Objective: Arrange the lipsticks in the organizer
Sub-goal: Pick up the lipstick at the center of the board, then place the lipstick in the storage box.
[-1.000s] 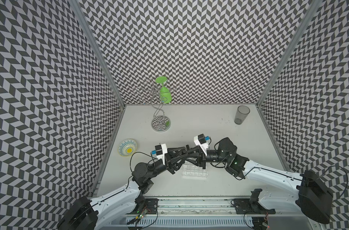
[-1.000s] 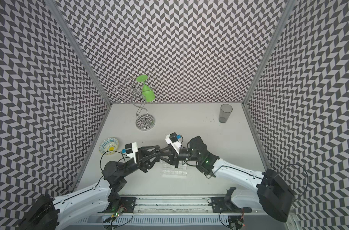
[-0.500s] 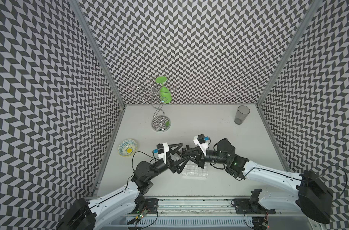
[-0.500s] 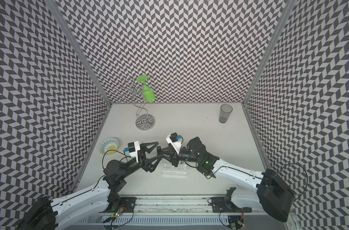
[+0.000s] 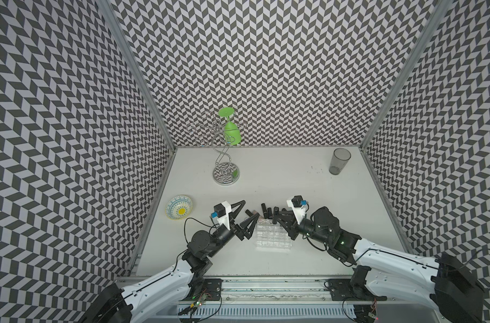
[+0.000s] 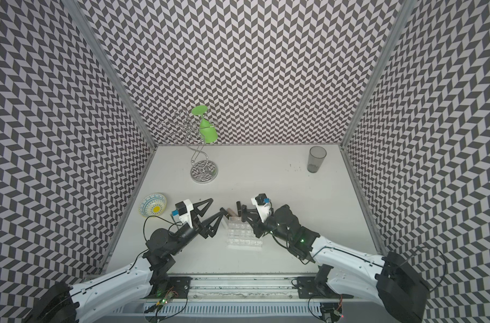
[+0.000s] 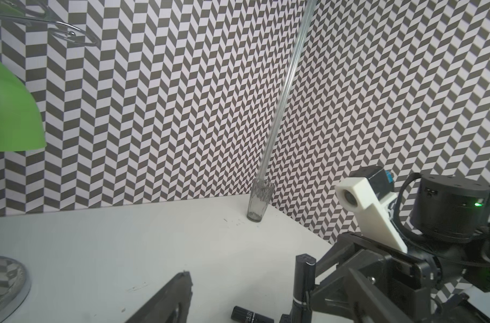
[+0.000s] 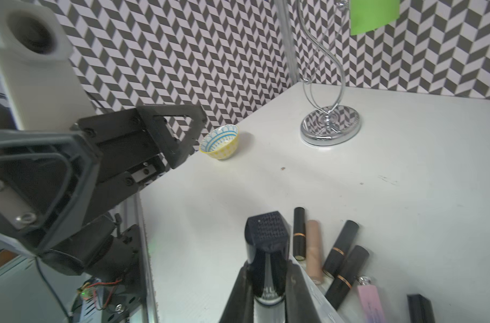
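The right claw [image 8: 267,270] is clamped on a black tube [image 8: 267,232]. The tube stands upright, its textured top clear above the fingers [image 8: 238,293]. Pale print shows on the barrel between them. The fingers cut it off, and only something like "LIPS" can be made out. In the left wrist view a silver band rings the tube lower down. In both top views this claw sits at the far edge of the organizer [image 5: 271,237], a clear grid tray on the bench [image 5: 308,190]. Whether the tube's foot is in a cell cannot be told.

Just beyond that far edge the other lipsticks [image 8: 340,246] lie flat on the bench, close together. They are a black one with a gold band, a beige tube [image 6: 231,210] against it, two more black ones with gold bands, and a pink one whose faint print is too small to read. A black end is cut by the picture's edge.

The left claw [image 5: 247,212] is spread wide and holds nothing. It points at the same cluster from the opposite side. In a top view a loose black tube [image 5: 248,212] shows in the gap between its fingers, but the claw is well above that level.

Further out, a patterned bowl [image 5: 179,207] sits near the left wall. A chrome stand [image 5: 226,173] carrying a green cup [image 5: 232,131] is at the back. A grey tumbler [image 5: 339,161] is in the back right corner.
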`<state>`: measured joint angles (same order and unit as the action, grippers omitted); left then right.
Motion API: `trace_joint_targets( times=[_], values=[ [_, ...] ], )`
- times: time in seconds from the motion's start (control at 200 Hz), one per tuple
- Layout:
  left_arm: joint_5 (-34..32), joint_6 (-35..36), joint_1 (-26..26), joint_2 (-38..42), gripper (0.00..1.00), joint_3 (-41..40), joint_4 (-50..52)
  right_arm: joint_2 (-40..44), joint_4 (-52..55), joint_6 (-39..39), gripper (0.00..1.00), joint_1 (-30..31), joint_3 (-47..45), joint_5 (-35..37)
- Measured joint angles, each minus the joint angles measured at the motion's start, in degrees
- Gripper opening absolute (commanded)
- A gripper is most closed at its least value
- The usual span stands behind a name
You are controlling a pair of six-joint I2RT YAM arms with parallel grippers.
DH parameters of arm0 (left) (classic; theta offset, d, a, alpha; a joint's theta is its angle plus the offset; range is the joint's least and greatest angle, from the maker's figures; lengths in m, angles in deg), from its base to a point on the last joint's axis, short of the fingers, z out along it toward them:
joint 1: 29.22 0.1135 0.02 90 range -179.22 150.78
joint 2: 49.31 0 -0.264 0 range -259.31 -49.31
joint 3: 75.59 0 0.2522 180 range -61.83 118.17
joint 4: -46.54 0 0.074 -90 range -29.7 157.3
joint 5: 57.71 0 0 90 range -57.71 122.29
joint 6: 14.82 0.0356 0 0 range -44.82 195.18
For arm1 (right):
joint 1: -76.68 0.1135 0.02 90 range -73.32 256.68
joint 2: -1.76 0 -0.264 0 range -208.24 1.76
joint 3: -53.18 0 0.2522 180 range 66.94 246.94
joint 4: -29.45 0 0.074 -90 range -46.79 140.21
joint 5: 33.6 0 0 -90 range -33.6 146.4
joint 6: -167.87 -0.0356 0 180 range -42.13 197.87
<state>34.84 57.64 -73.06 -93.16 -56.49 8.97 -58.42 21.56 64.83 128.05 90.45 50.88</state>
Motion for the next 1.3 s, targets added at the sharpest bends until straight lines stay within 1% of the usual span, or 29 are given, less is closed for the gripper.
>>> trace_joint_targets(
  times=[0.21, 0.386, 0.526, 0.661, 0.911, 1.107, 1.302],
  values=[
    [-2.9, 1.3, 0.0, -1.4, 0.89, -1.4, -0.8, 1.5, -1.0, 0.4, 0.08, 4.1, -4.5, 8.6],
    [-4.5, 1.9, 0.0, -5.7, 0.88, -2.2, -2.6, 1.6, -4.2, 1.4, 0.07, 7.4, -6.7, 14.4],
    [-5.4, 2.4, 0.0, -8.7, 0.88, -2.3, -4.1, -1.6, -8.3, 3.0, 0.06, 9.0, -6.7, 18.8],
    [-6.2, 2.8, 0.0, -9.7, 0.88, -2.6, -5.1, -4.9, -12.4, 4.5, 0.06, 10.4, -7.6, 22.4],
    [-7.5, 3.8, 0.1, -10.2, 0.88, -2.8, -5.8, -8.7, -17.9, 6.3, 0.06, 11.1, -8.3, 25.3],
    [-7.9, 4.5, 0.5, -12.4, 0.88, -2.8, -6.9, -14.2, -20.2, 7.7, 0.06, 12.0, -8.2, 27.1],
    [-8.0, 4.7, 1.0, -15.0, 0.88, -2.8, -8.3, -17.4, -22.2, 9.2, 0.06, 12.4, -6.8, 29.2]
  ],
)
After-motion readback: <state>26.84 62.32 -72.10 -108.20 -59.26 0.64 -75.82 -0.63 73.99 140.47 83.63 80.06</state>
